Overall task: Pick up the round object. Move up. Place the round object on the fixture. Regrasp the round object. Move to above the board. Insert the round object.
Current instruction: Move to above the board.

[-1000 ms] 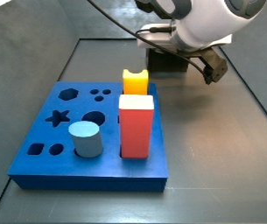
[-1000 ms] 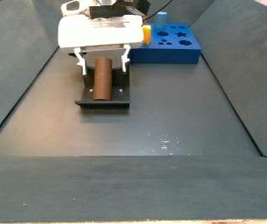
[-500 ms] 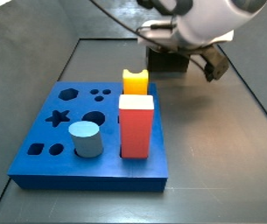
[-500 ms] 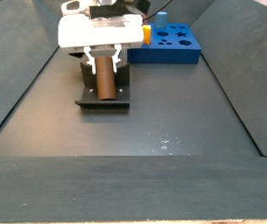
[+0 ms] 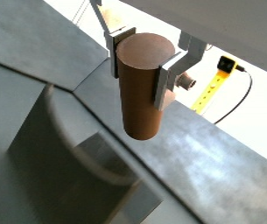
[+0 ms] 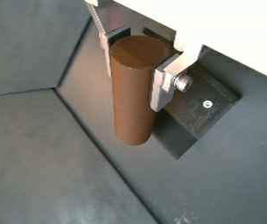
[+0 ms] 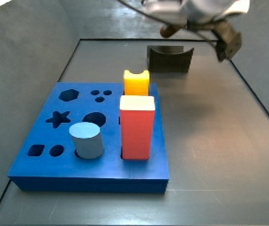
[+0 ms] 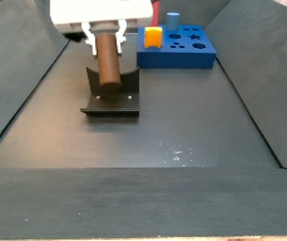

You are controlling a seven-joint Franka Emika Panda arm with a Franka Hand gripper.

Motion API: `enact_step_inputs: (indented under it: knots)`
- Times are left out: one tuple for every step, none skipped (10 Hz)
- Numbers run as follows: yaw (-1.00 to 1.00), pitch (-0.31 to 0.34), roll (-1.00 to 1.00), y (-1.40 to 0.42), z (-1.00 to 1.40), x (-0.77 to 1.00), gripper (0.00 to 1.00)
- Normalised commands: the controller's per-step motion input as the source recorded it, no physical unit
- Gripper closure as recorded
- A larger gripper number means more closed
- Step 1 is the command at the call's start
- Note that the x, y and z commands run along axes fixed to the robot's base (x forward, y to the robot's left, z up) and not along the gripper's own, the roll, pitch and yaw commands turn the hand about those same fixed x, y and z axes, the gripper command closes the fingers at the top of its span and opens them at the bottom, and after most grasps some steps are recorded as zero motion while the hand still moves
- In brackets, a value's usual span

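The round object, a reddish-brown cylinder (image 8: 108,68), hangs tilted in my gripper (image 8: 106,40), which is shut on its upper part. In both wrist views the silver fingers (image 5: 171,77) press its sides (image 6: 133,92). It is lifted above the fixture (image 8: 113,100), whose notch (image 7: 169,59) is empty. In a side view my gripper (image 7: 207,31) is at the top edge, above the fixture, and the cylinder is hard to make out there. The blue board (image 7: 54,132) with its cut-out holes lies on the floor, also seen far back (image 8: 183,47).
On the board stand a red block (image 7: 137,128), a yellow piece (image 7: 137,82) and a light-blue cylinder (image 7: 85,140). Sloped dark walls (image 8: 20,94) close in the floor on both sides. The fixture's base plate (image 6: 203,118) lies under the gripper.
My gripper has risen with the cylinder, lifting it out of the fixture's notch. The pieces on the board have not moved.
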Motion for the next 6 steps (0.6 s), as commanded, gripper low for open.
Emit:
enact_step_inputs:
  knots:
    - [0.12, 0.053, -0.03, 0.0, 1.0, 0.06, 1.0]
    - [0.09, 0.047, -0.03, 0.0, 1.0, 0.06, 1.0]
    - [0.08, 0.055, -0.02, 0.0, 1.0, 0.06, 1.0]
    - [0.07, 0.068, -0.02, 0.0, 1.0, 0.06, 1.0]
    - [0.06, 0.084, -0.04, -0.01, 1.0, 0.06, 1.0]
    - [0.05, 0.114, -0.05, -0.01, 1.0, 0.05, 1.0]
